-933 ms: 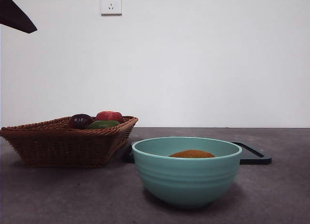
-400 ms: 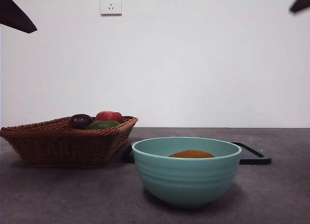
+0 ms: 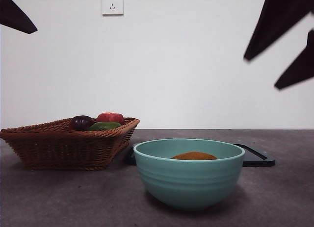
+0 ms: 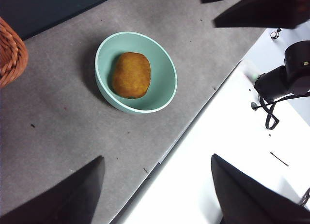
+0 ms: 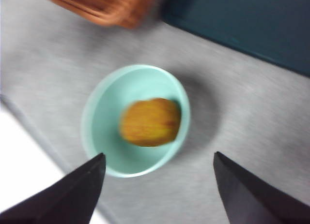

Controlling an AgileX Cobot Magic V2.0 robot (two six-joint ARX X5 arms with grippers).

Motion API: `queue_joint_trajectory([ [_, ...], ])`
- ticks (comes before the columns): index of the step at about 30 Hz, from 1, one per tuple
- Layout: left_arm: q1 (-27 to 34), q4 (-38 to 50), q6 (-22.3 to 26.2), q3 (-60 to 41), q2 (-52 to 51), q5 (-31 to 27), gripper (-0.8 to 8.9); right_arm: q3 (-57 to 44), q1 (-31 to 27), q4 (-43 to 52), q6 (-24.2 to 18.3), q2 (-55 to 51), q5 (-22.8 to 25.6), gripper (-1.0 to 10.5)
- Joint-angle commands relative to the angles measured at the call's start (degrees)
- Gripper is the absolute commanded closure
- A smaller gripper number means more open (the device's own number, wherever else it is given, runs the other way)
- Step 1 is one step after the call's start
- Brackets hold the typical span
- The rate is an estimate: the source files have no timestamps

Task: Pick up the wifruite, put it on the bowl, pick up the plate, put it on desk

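wifruite (image 4: 131, 74) lies inside the bowl (image 4: 167, 91), on its floor, so the first half of the task looks done. it is an oval fruit lying on its side. in the left wrist view its long axis runs roughly across the bowl from the near wall toward the far one. only its top shows above the rim in the front view (image 3: 194, 156).

what remains, by my reading, is the plate. a flat dark tray-like piece (image 3: 256, 157) sits on the worktop (image 3: 73, 197) just behind the bowl, and it looks untouched.

the right pincer (image 5: 157, 185) hangs above the bowl with its jaws spread wide and nothing between them; the right wrist view is blurred. the left pincer (image 4: 157, 185) is also spread open and empty, held high over the worktop's edge.

a wicker basket (image 3: 64, 146) with a dark purple fruit (image 3: 81, 122), a green fruit (image 3: 105, 125) and a red fruit (image 3: 111, 117) stands apart, beside the bowl.
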Motion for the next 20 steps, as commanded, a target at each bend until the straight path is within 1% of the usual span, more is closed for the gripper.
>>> queue_joint_trajectory([
  [1, -0.4, 0.3, 1.1, 0.5, 0.3, 0.3, 4.70, 0.1, 1.4, 1.8, 1.1, 3.7, 2.3, 6.1],
  [7, -0.3, 0.3, 1.2, 0.5, 0.3, 0.3, 4.70, 0.1, 3.9, 7.6, 1.3, 11.4, 4.6, 6.1],
  [12, -0.3, 0.3, 1.3, 0.5, 0.3, 0.3, 4.70, 0.1, 5.9, 11.6, 2.0, 16.9, 6.9, 6.4],
  [15, -0.3, 0.3, 1.3, 0.5, 0.3, 0.3, 4.70, 0.1, 7.0, 13.7, 2.2, 19.5, 8.8, 7.0],
  [18, -0.3, 0.3, 1.3, 0.5, 0.3, 0.3, 4.70, 0.1, 7.7, 15.5, 2.3, 21.6, 11.0, 7.1],
  [20, -0.3, 0.3, 1.3, 0.5, 0.3, 0.3, 4.70, 0.1, 7.9, 16.4, 2.4, 22.8, 11.1, 7.4],
])
